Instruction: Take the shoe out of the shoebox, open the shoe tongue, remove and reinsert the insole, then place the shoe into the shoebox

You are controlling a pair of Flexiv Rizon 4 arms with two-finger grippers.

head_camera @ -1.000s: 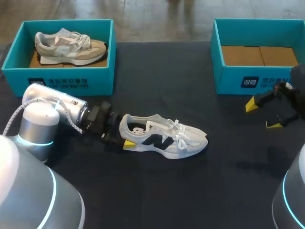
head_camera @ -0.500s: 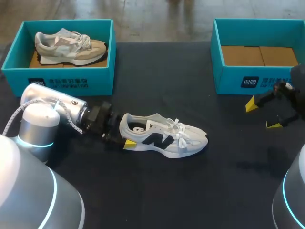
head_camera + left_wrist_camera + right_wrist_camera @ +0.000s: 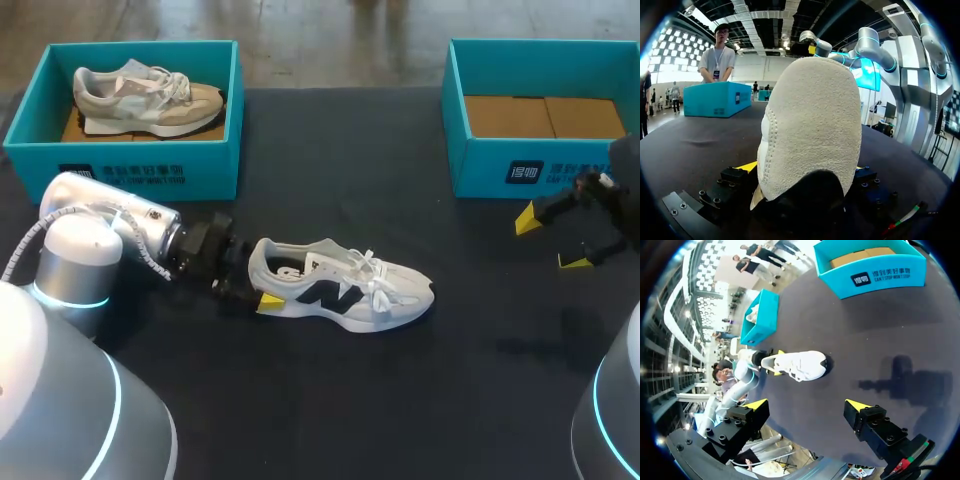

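Observation:
A white sneaker (image 3: 340, 292) with a dark side logo lies on its sole on the black table, toe to the right. My left gripper (image 3: 262, 282) is at its heel, shut on the heel from both sides. In the left wrist view the suede heel (image 3: 810, 125) fills the gap in the gripper (image 3: 802, 167), with a yellow tip peeking out on each side. My right gripper (image 3: 550, 240) hangs open and empty at the right, in front of the empty teal shoebox (image 3: 540, 165). From the right wrist, the gripper (image 3: 806, 405) faces the distant sneaker (image 3: 797, 365).
A second teal box (image 3: 130, 170) at the back left holds a beige sneaker (image 3: 145, 98). The empty shoebox (image 3: 715, 99) stands ahead of the left gripper, off to one side. Open table lies between the sneaker and the right gripper.
The left gripper's fingers have closed slightly onto the heel, and the sneaker has barely moved. The right arm has not moved.

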